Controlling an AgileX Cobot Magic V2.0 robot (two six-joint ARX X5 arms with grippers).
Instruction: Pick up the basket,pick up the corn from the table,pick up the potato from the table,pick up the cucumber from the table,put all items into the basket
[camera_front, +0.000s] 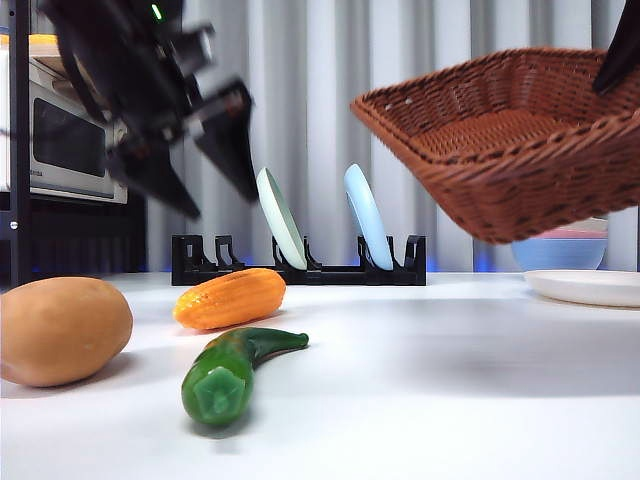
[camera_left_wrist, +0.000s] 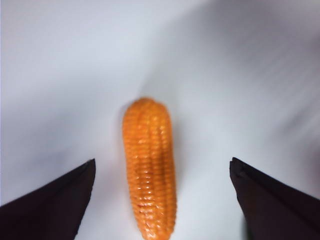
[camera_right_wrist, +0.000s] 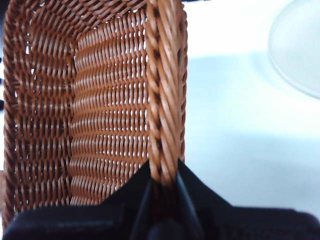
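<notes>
My right gripper (camera_right_wrist: 163, 176) is shut on the braided rim of the reddish-brown wicker basket (camera_right_wrist: 100, 100) and holds it tilted in the air at the right (camera_front: 510, 140); only a black tip of that gripper (camera_front: 620, 50) shows at the top right corner. My left gripper (camera_front: 205, 190) hangs open above the orange-yellow corn (camera_front: 230, 297); in the left wrist view the corn (camera_left_wrist: 149, 165) lies on the table between its jaws (camera_left_wrist: 162, 172), untouched. The tan potato (camera_front: 62, 330) lies at the left. The green cucumber (camera_front: 230, 370) lies in front of the corn.
A black dish rack (camera_front: 300, 268) holds a pale green plate (camera_front: 280, 218) and a blue plate (camera_front: 368, 215) at the back. Stacked bowls (camera_front: 565, 245) and a white plate (camera_front: 590, 286) stand at the right. A microwave (camera_front: 65, 140) is at the far left.
</notes>
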